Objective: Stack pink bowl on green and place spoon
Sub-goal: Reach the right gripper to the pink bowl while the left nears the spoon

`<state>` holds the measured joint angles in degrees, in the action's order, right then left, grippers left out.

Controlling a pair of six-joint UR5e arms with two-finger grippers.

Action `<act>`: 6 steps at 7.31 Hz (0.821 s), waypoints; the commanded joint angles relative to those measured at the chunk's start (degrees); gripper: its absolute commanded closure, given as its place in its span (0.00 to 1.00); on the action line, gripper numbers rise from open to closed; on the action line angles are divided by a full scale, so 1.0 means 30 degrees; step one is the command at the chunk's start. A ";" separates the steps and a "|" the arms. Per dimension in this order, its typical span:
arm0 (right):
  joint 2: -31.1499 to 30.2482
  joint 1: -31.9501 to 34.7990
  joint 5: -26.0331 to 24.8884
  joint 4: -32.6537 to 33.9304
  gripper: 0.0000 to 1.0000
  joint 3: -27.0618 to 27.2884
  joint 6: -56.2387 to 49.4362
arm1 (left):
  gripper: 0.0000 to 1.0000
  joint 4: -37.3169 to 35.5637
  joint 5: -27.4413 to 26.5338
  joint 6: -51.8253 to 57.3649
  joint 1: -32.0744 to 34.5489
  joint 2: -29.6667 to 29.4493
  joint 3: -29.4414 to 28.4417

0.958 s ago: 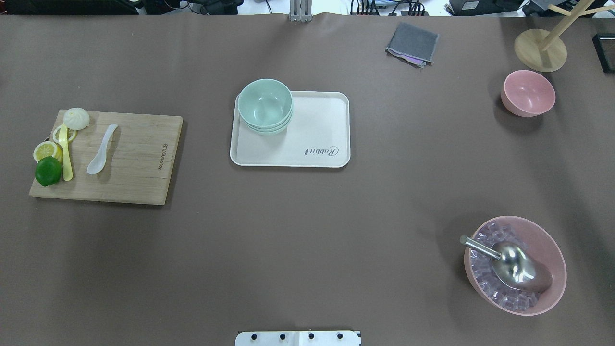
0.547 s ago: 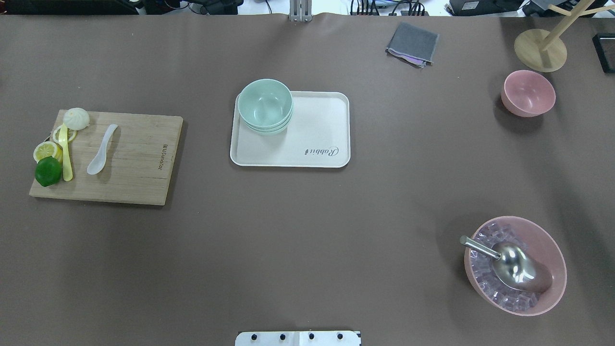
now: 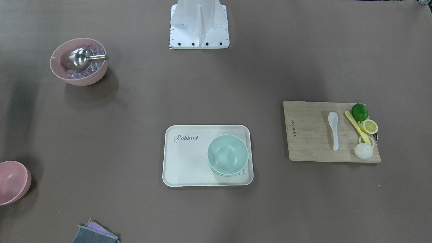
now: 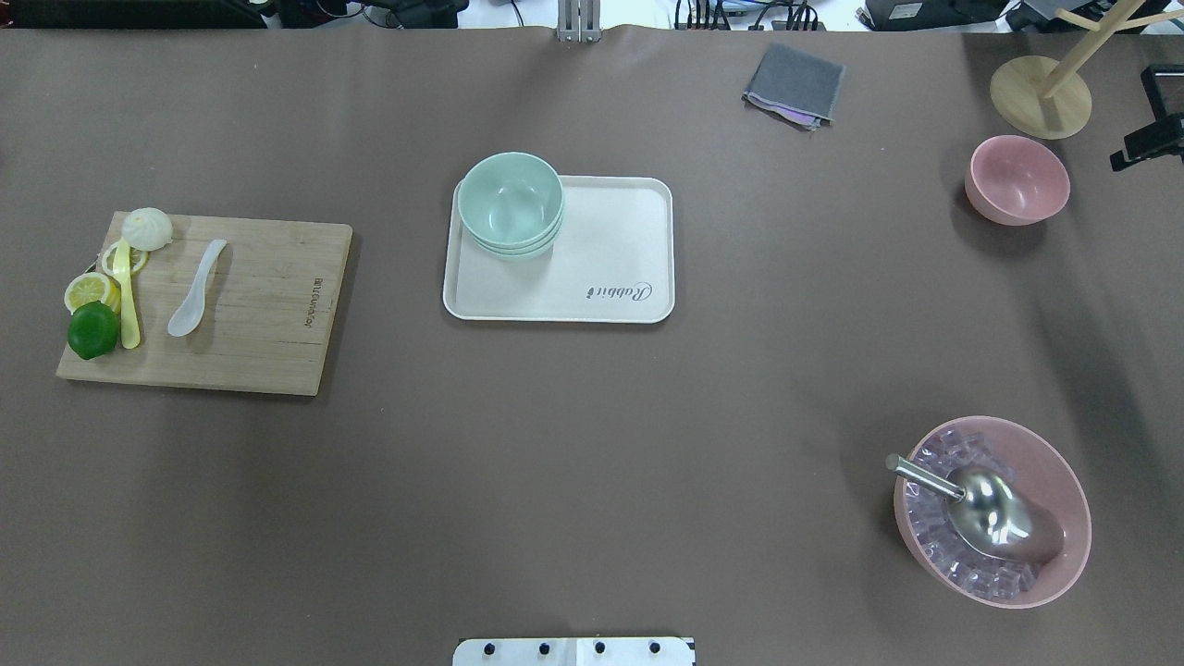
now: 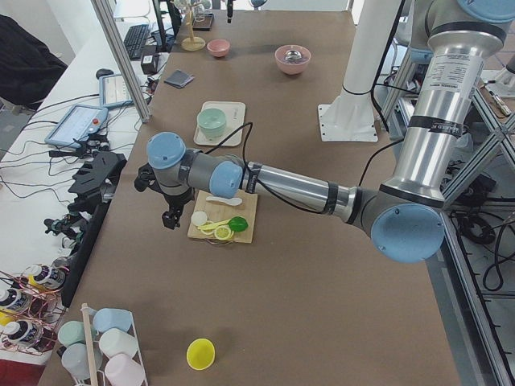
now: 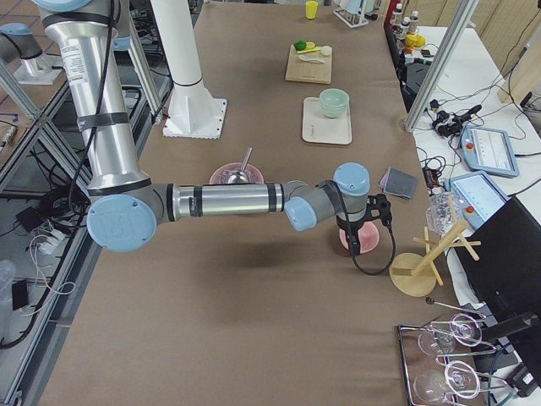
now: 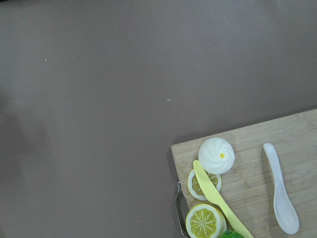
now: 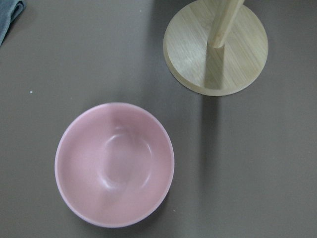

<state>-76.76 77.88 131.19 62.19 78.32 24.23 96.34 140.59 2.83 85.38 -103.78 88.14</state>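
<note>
The small pink bowl (image 4: pixel 1017 178) stands empty at the table's far right, and it shows in the right wrist view (image 8: pixel 115 163). The stacked green bowls (image 4: pixel 511 203) sit on the far left corner of the cream tray (image 4: pixel 610 277). A white spoon (image 4: pixel 196 289) lies on the wooden cutting board (image 4: pixel 268 305) at the left; it also shows in the left wrist view (image 7: pixel 281 198). My right gripper (image 6: pixel 355 239) hangs over the pink bowl. My left gripper (image 5: pixel 169 215) hangs beside the board's end. Both are open.
A large pink bowl (image 4: pixel 1064 481) with ice cubes and a metal scoop stands near right. A wooden stand (image 4: pixel 1040 96) is just beyond the small pink bowl. A grey cloth (image 4: pixel 795 83) lies far back. A lime, lemon slices, a bun and a yellow knife (image 4: pixel 127 296) share the board.
A black part of my right arm has come into the overhead view at its right edge, beside the small pink bowl. No object has moved.
</note>
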 commanded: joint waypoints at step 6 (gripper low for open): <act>0.1153 -0.2756 -0.1983 -0.6344 0.00 -0.5539 0.5341 | 0.02 0.6548 -0.0018 -0.5581 -0.1843 -0.0385 -0.2749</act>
<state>-73.28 70.41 125.25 43.38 62.65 40.13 111.68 140.80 -7.49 83.67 -104.52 80.92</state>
